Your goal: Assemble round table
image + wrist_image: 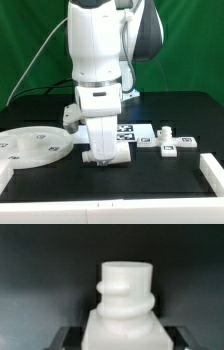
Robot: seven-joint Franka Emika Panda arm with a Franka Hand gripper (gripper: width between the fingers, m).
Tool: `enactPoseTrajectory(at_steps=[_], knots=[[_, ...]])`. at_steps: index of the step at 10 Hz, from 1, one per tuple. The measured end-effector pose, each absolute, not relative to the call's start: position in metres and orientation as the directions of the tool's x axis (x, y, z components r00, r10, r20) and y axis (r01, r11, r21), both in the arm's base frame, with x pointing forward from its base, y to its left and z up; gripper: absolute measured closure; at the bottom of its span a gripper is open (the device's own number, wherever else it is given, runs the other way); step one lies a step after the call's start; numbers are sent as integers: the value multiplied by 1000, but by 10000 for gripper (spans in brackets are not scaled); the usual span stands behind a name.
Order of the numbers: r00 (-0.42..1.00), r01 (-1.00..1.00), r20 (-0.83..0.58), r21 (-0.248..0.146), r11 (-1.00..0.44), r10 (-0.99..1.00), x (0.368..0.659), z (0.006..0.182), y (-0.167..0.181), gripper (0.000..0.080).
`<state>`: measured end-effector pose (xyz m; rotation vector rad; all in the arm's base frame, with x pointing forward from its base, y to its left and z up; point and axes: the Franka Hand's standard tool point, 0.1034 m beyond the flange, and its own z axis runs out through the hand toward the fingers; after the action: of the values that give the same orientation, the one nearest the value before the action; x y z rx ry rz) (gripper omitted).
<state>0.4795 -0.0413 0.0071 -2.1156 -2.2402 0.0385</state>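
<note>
My gripper (101, 150) points down over the black table, between the disc and the cross base. In the wrist view it (125, 340) is shut on the short white post (127, 291). The post has a smooth round end and bulging thread ridges, and its wider part fills the gap between the dark fingers (68, 338). The large rimmed round disc (35, 148) lies flat at the exterior view's left, tags up. The cross-shaped base (169, 141) lies at the exterior view's right of my gripper. In the exterior view the hand hides most of the post.
The marker board (133, 132) lies flat just behind my gripper. White border rails run along the front edge (100, 215) and the exterior view's right side (207, 170). A green backdrop stands behind the table.
</note>
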Motion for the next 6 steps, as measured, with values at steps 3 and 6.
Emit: enactPoseTrajectory(at_steps=[3,6], knots=[[115,992,23,-55,-114,993,474,17,-50,484],[597,798,-9,-95,-595,802,454,34,-40,484]])
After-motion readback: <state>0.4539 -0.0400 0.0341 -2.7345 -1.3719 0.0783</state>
